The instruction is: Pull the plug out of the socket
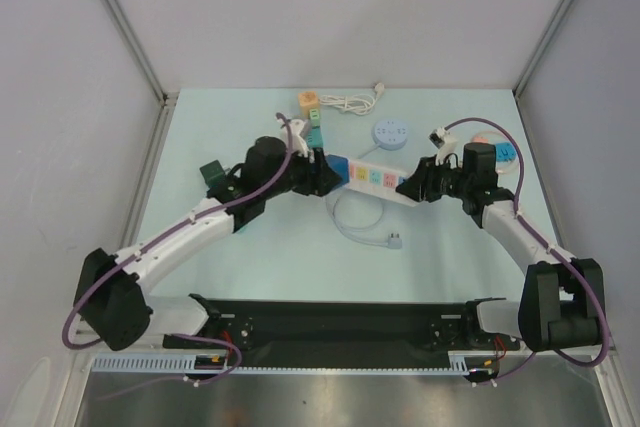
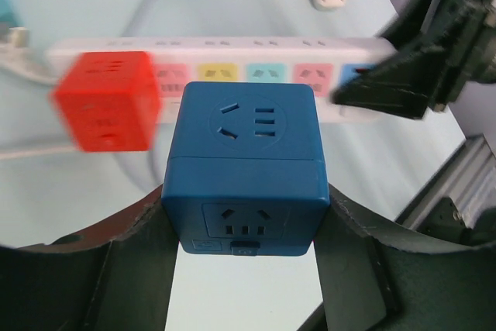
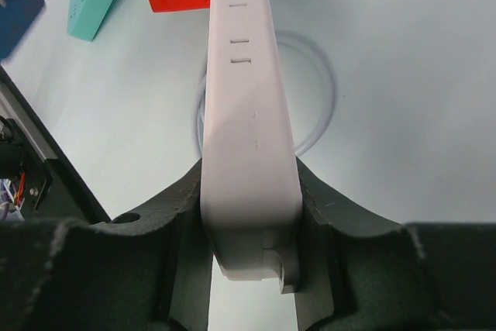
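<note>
Top external: the power strip [image 1: 375, 179] lies mid-table, between the two arms.

Left wrist: the blue cube plug [image 2: 244, 168] is clamped on its flat side faces by the left gripper [image 2: 244, 218], jaws about two-thirds spread. It appears apart from the strip. It is judged rigid, light and smooth, so the flat sides are the best hold.

Right wrist: the strip's end is pinned by the right gripper [image 3: 249, 191], jaws narrow.

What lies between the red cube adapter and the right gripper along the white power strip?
Only coloured sockets of the white power strip, empty where visible, in the left wrist view.
</note>
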`<state>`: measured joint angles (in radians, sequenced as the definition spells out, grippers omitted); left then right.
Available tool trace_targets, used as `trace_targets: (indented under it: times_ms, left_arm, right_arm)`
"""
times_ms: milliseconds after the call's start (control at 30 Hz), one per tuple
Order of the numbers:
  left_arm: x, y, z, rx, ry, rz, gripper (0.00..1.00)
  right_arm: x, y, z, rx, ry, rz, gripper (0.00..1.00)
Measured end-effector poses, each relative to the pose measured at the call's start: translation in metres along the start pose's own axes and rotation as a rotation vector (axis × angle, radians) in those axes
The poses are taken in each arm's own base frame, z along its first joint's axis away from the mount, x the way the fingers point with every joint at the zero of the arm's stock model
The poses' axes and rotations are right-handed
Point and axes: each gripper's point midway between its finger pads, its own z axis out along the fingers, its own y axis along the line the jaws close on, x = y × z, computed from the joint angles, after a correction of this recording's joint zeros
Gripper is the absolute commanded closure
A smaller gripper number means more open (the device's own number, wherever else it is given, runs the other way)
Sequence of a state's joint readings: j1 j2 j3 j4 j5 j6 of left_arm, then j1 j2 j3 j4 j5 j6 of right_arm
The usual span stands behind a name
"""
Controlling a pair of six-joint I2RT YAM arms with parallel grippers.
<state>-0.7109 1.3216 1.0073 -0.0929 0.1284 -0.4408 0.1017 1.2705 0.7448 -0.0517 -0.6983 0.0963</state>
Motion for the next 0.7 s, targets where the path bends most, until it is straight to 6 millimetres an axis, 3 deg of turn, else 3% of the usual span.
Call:
trace_targets:
  times_ms: [100, 267, 333, 467, 700]
  left_arm:
    - [-0.017, 0.041, -0.022, -0.065, -0.069, -0.059, 1.00]
    - [-0.044, 0.151, -0.064, -0.290, -0.215, -0.236, 1.00]
    - [-0.050, 0.184, -0.072, -0.348, -0.249, -0.299, 1.00]
    - [-0.045, 0.247, -0.073, -0.437, -0.246, -0.437, 1.00]
    - [-0.034, 0.332, -0.048, -0.507, -0.197, -0.624, 1.00]
  right_arm:
    - [0.000, 0.000, -0.001, -0.008, -0.002, -0.005, 1.00]
    - [-0.001, -0.002, -0.005, -0.024, -0.003, -0.026, 1.00]
    - [0.000, -0.002, -0.006, -0.026, -0.003, -0.034, 1.00]
    - [0.000, -0.001, -0.008, -0.025, -0.002, -0.050, 1.00]
    - [-0.001, 0.003, -0.014, -0.024, -0.006, -0.066, 1.00]
